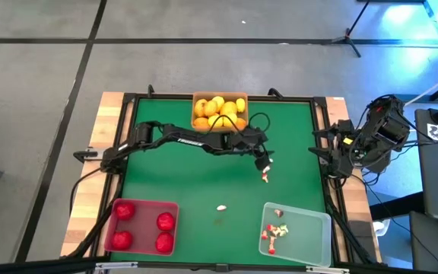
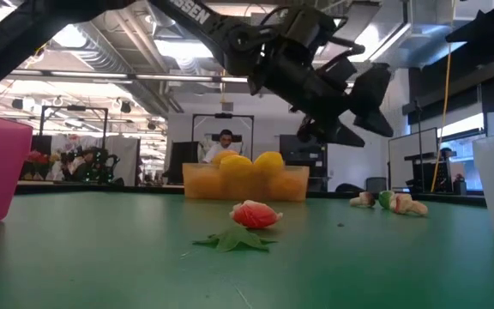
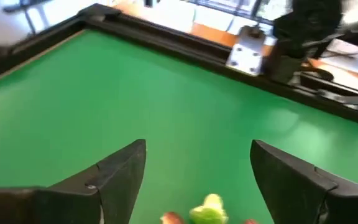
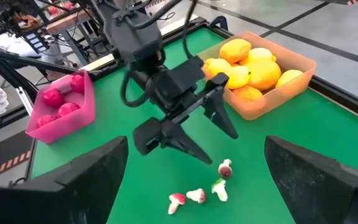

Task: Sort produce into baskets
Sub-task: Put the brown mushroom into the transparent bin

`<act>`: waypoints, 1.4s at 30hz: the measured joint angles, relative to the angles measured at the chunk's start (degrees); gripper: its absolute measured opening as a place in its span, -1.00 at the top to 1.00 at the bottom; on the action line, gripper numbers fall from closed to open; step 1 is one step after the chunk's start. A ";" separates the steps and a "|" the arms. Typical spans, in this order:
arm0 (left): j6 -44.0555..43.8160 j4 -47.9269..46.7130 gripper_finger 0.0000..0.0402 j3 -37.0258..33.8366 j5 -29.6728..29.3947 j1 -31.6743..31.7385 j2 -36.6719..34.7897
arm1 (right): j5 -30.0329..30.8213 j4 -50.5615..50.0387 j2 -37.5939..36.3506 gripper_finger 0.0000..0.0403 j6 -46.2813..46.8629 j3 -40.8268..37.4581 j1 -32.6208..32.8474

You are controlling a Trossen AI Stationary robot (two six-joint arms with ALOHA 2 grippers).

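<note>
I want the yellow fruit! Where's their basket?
From above, the orange basket sits mid-table against the far edge, just behind the left gripper.

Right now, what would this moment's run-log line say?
left gripper: open, above small whitish-and-red bits on green mat | right gripper: open, waiting at table's right edge | orange basket: yellow fruits | red basket: red fruits

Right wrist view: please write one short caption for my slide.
Left gripper, fingers apart, above small whitish-and-red pieces on green table.
</note>
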 joint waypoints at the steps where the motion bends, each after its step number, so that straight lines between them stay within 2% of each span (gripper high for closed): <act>1: -0.88 -0.20 -0.42 0.00 0.00 0.42 0.32 | -0.02 -0.27 0.00 -0.86 0.00 0.00 0.00; 13: -5.34 3.09 -0.42 -0.07 0.57 1.12 7.83 | -0.44 -0.63 -0.02 -0.86 -0.06 0.00 0.00; 23: -8.86 5.01 -0.35 0.13 -2.16 -0.04 11.72 | -0.44 -2.14 -0.02 -0.86 -0.06 0.00 -0.01; 30: -6.26 2.22 -0.20 0.17 -7.83 -2.03 11.96 | -0.94 -3.48 -0.02 -0.86 -0.04 0.00 0.00; 38: -5.38 0.82 0.08 0.02 -13.55 -4.29 12.00 | -1.01 -3.55 -0.02 -0.86 -0.04 0.00 0.00; 42: -6.03 0.79 0.22 -0.09 -13.95 -4.65 12.00 | -1.01 -3.52 -0.02 -0.86 -0.02 0.00 -0.02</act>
